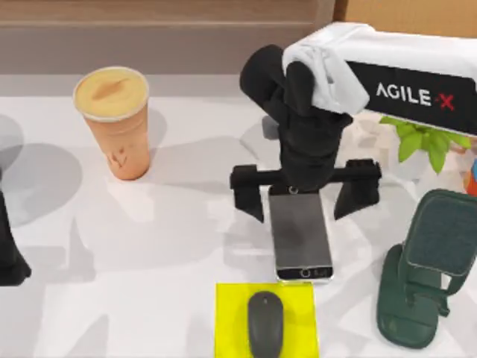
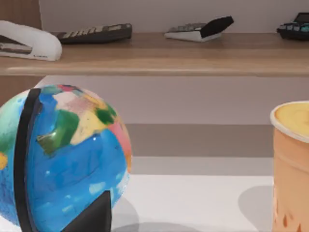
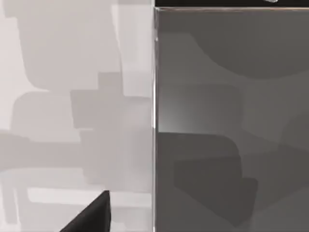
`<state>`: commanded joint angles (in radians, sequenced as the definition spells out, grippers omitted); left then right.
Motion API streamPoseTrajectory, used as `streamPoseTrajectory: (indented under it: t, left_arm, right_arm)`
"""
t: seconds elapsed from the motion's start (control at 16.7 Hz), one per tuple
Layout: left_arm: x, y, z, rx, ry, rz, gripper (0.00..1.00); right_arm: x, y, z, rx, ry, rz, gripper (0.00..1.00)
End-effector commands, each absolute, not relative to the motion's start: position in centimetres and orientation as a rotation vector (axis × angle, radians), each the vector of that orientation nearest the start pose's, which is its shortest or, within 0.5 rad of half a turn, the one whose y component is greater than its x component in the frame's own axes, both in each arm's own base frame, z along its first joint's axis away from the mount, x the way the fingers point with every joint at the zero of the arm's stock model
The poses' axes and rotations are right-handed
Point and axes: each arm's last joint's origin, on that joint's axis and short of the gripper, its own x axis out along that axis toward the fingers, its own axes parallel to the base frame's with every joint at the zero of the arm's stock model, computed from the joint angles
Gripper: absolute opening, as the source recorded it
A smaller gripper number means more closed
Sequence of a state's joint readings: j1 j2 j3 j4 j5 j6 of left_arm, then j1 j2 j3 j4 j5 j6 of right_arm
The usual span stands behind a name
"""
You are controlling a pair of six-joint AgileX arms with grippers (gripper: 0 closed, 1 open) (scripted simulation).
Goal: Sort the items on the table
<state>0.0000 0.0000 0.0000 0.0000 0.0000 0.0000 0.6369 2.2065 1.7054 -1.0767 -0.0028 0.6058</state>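
A black-screened smartphone (image 1: 301, 237) with silver edges lies flat on the white table (image 1: 149, 246), right of centre. My right gripper (image 1: 304, 195) hangs open just over its far end, one finger on each side; in the right wrist view the phone's screen (image 3: 231, 121) is very close. The dark grey mouse (image 1: 265, 324) rests on a yellow pad (image 1: 298, 298) at the front edge. The tall orange-tan cup (image 1: 113, 123) with a foamy top stands upright at the back left, and its side (image 2: 291, 169) appears in the left wrist view. My left arm (image 1: 9, 261) is parked at the left edge, one fingertip (image 2: 94, 215) showing off-centre.
A dark green phone stand (image 1: 421, 276) stands at the front right, close to the phone. A leafy plant (image 1: 425, 140) sits behind it. Near my left gripper is a colourful globe (image 2: 63, 154). A wooden shelf (image 2: 159, 55) beyond carries a stapler and calculators.
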Motion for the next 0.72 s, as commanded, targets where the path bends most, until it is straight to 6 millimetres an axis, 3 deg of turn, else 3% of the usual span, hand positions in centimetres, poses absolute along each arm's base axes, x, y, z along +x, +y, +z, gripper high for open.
streamPoseTrajectory:
  t: [0.24,0.48,0.72]
  left_arm:
    - [10.6,-0.1,16.0,0.000,0.000,0.000,1.00]
    - [10.6,-0.1,16.0,0.000,0.000,0.000,1.00]
    - [10.6,-0.1,16.0,0.000,0.000,0.000,1.00]
  right_arm:
    - [33.8,25.6,11.2,-0.031,1.580,0.032,1.00]
    - [33.8,25.6,11.0,-0.032,1.581,0.032,1.00]
    - [33.8,25.6,11.0,-0.032,1.581,0.032,0.70]
